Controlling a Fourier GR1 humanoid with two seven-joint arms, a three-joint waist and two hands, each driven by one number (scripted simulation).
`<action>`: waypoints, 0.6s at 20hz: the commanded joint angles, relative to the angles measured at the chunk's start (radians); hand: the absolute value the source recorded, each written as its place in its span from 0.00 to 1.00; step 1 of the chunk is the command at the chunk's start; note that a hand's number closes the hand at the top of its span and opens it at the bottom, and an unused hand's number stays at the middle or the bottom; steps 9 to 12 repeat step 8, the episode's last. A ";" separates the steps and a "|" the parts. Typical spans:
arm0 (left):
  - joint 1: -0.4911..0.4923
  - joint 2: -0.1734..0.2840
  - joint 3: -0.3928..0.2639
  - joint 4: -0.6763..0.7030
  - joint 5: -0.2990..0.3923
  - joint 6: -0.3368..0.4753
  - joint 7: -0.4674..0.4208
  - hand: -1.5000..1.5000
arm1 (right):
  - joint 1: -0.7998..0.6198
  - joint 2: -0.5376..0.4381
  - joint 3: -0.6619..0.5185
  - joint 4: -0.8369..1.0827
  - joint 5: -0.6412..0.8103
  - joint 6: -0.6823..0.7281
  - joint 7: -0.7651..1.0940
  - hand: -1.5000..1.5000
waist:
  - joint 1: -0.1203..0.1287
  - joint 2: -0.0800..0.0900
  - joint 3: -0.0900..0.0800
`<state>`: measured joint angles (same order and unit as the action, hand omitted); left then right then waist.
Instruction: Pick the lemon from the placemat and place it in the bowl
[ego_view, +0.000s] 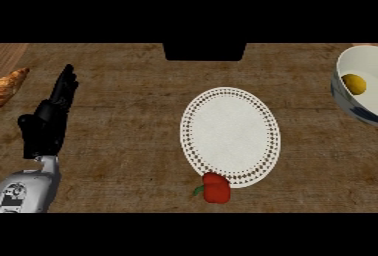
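The lemon (354, 83) already lies inside the bowl (345, 102) at the far right edge of my view, against the bowl's inner wall, so the placing looks done to me. What could still go wrong is small. The bowl is cut off by the frame, so I cannot be sure how the lemon sits, though it appears settled low enough not to roll out. A red pepper (215, 188) rests at the near rim of the white placemat (230, 136), and a careless sweep across the counter could knock it.

My left hand (46, 127) stands at the left of the view, fingers straight and relaxed, holding nothing. The lemon is well apart from it, across the whole placemat. My right hand does not show.
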<state>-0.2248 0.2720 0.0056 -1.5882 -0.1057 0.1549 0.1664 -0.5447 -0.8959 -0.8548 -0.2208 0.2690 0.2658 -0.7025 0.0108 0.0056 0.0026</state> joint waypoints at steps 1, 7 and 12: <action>0.011 -0.017 0.001 -0.017 -0.028 0.015 0.013 0.50 | 0.067 0.003 0.013 -0.038 -0.047 0.085 -0.037 0.00 | -0.007 -0.004 -0.002; 0.045 -0.023 0.004 -0.082 -0.041 -0.009 0.052 0.50 | 0.150 0.051 0.052 -0.116 -0.103 0.097 -0.056 0.00 | -0.010 -0.007 -0.003; 0.025 -0.019 0.040 -0.007 0.001 -0.038 -0.004 0.50 | 0.154 0.045 0.056 -0.101 -0.106 0.099 -0.069 0.00 | -0.008 -0.005 -0.002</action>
